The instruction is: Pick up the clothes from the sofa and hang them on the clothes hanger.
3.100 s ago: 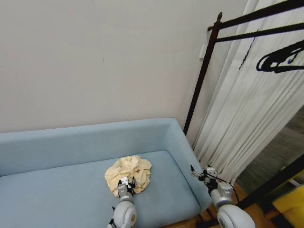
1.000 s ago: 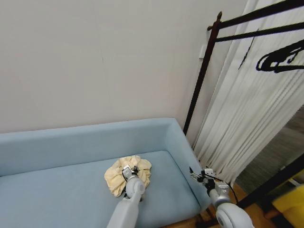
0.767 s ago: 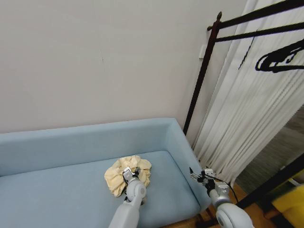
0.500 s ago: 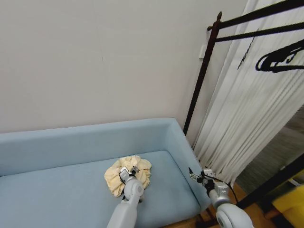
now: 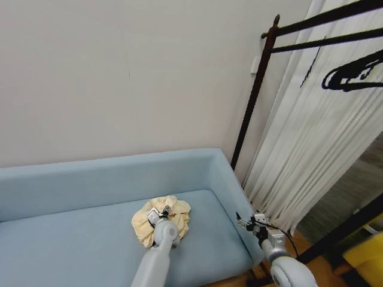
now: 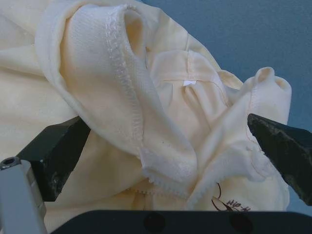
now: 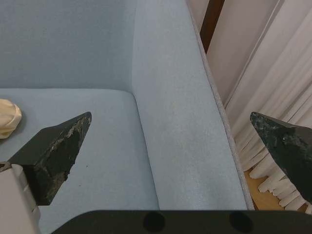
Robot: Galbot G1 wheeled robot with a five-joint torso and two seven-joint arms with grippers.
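One cream garment [image 5: 142, 226] lies crumpled on the blue sofa [image 5: 72, 185] | left gripper [image 5: 159, 211] sits on it, jaws spread, folds bunched between them and directly ahead | right gripper [image 5: 246, 222], also spread, hangs farther off by the armrest [image 5: 230, 179] | left arm nearer.

The left tool [image 5: 159, 213] is reaching farther forward than before, pushing its spread fingers into the cream clothes [image 5: 142, 222], while the right tool [image 5: 247, 222] is drifting slightly toward the sofa [image 5: 90, 179].
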